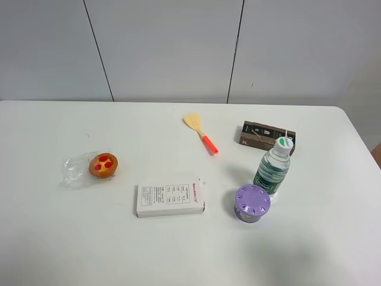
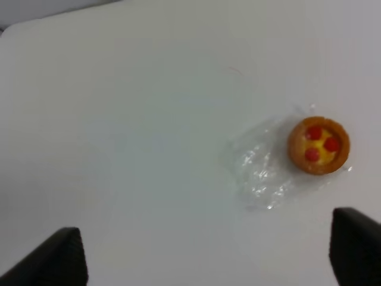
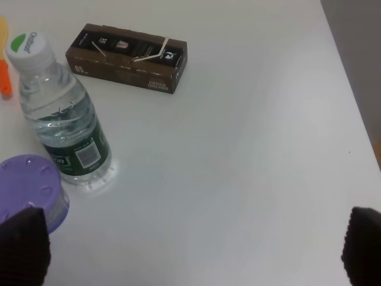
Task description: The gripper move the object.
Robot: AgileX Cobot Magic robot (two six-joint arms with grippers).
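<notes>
Squat purple cylinder with dotted lid (image 1: 252,202) standing untouched on white table (image 1: 71,238), just beside clear water bottle (image 1: 274,167). Right gripper (image 3: 196,250) spread wide, empty, hovering nearby. Best approached from the side away from the bottle.

purple object (image 1: 252,202), orange tart (image 1: 103,165), red-spotted
</notes>
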